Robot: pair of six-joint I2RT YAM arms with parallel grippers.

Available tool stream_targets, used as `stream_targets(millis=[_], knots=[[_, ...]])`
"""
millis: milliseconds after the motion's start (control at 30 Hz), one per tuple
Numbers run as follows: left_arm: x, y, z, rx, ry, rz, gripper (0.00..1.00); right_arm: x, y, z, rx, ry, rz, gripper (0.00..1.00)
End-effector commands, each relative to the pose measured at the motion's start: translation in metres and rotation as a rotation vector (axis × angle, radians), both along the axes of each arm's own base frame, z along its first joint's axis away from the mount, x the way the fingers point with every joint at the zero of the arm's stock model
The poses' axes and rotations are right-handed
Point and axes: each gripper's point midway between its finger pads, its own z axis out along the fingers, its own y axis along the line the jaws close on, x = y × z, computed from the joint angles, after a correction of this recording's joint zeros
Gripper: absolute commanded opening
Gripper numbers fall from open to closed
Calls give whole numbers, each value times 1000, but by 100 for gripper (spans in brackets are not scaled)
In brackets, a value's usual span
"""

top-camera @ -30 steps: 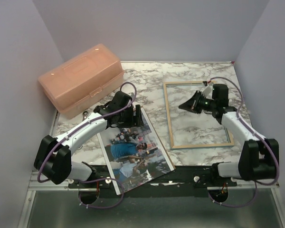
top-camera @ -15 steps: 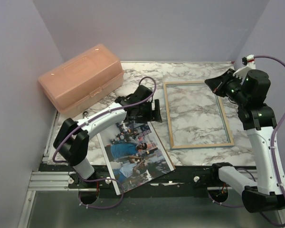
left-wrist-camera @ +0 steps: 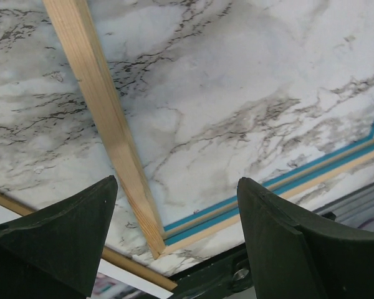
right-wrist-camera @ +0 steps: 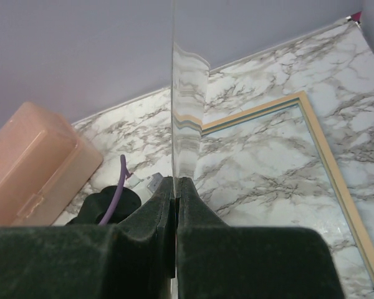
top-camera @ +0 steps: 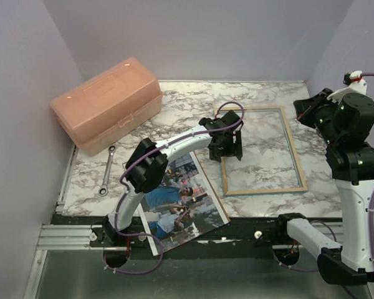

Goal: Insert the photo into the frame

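The photo (top-camera: 174, 199), a colour print of people on a street, lies face up at the table's near edge, left of the frame. The frame (top-camera: 296, 162) lies flat with its pale wood side up; a blue inner edge shows in the left wrist view. My left gripper (top-camera: 227, 146) hovers open over the middle of the frame's left rail, with nothing between its fingers (left-wrist-camera: 174, 184). My right gripper (top-camera: 308, 109) is raised at the back right, beyond the frame's far right corner. It is shut (right-wrist-camera: 176, 180) on a thin clear pane (right-wrist-camera: 188, 124) seen edge-on.
An orange plastic box (top-camera: 106, 103) stands at the back left. A wrench (top-camera: 108, 169) lies in front of it. A black rail (top-camera: 237, 230) runs along the near edge, and grey walls close in the left, back and right sides.
My left arm has swung right from over the photo to the frame's left rail. My right arm has lifted off the frame and pulled back to the right, still shut.
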Motion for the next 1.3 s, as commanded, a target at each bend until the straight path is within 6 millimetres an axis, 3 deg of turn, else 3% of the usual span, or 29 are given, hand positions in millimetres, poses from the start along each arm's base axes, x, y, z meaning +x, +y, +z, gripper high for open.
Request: stream_targets(millis=[0, 167, 333, 600, 667, 800, 900, 967, 1267], knots=[[3, 17, -12, 142, 35, 66, 78, -8, -18, 11, -57, -25, -79, 0], [8, 26, -22, 202, 44, 114, 74, -5, -20, 5, -73, -10, -86, 0], [10, 15, -38, 183, 110, 99, 68, -3, -22, -1, -74, 2, -99, 0], [15, 13, -58, 187, 168, 131, 49, -4, -26, 2, -85, 0, -116, 0], [16, 12, -59, 189, 172, 131, 43, -4, -26, 3, -87, -1, -116, 0], [17, 5, -62, 175, 185, 112, 18, -3, -25, 2, -84, 1, -108, 1], [19, 1, -54, 147, 160, 105, 4, -3, -22, 0, -84, 8, -95, 0], [19, 0, -43, 109, 129, 105, 0, -2, -19, -3, -83, 17, -78, 0], [14, 24, 8, 36, 25, 109, 0, 4, 3, -17, -47, 69, 39, 0]])
